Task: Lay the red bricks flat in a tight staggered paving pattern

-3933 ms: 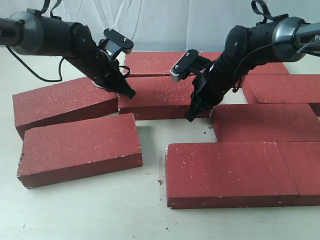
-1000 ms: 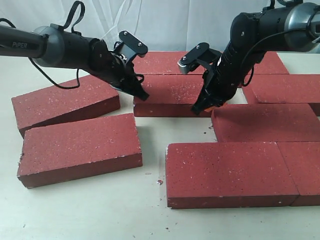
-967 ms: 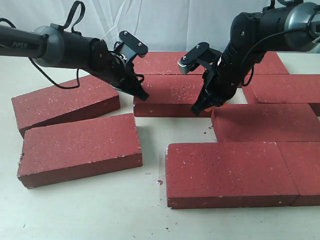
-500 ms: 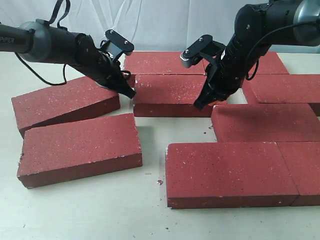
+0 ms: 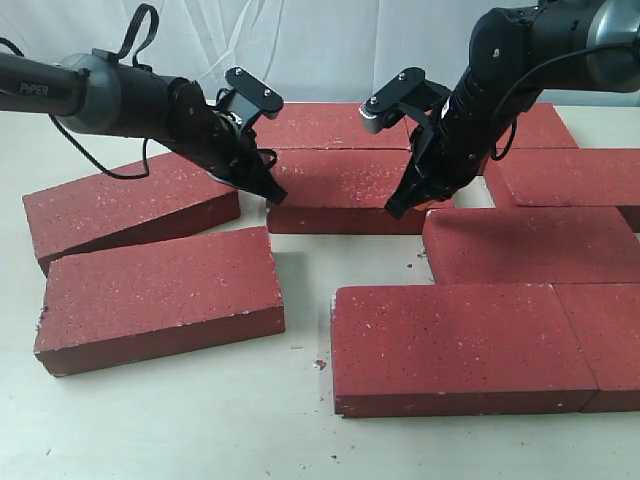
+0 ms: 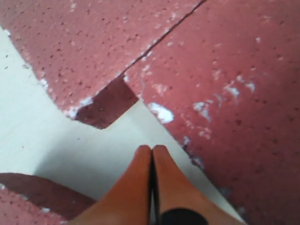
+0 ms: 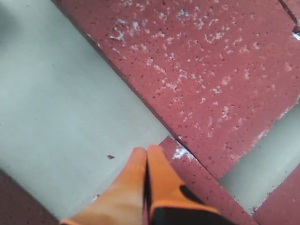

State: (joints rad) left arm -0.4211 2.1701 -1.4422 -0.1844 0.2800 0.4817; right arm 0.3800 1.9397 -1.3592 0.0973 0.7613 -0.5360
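As left tool (image 5: 274, 196) (pinched) flanks brick (image 5: 345, 185), table (image 5: 300, 420)

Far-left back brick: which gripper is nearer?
Left. The left gripper is just off the far-left back brick's right end, at the middle brick's left end. The right gripper is at that middle brick's opposite end, farther away.

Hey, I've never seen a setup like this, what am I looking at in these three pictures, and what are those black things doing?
Two black robot arms work over a pale table strewn with red bricks. The wide picture comes from a camera off the arms. The two close-ups come from cameras on each wrist, looking past orange fingers. The left hand and the right hand are both pinched shut and hold nothing. Their tips sit near opposite ends of the middle brick, seemingly to nudge it.
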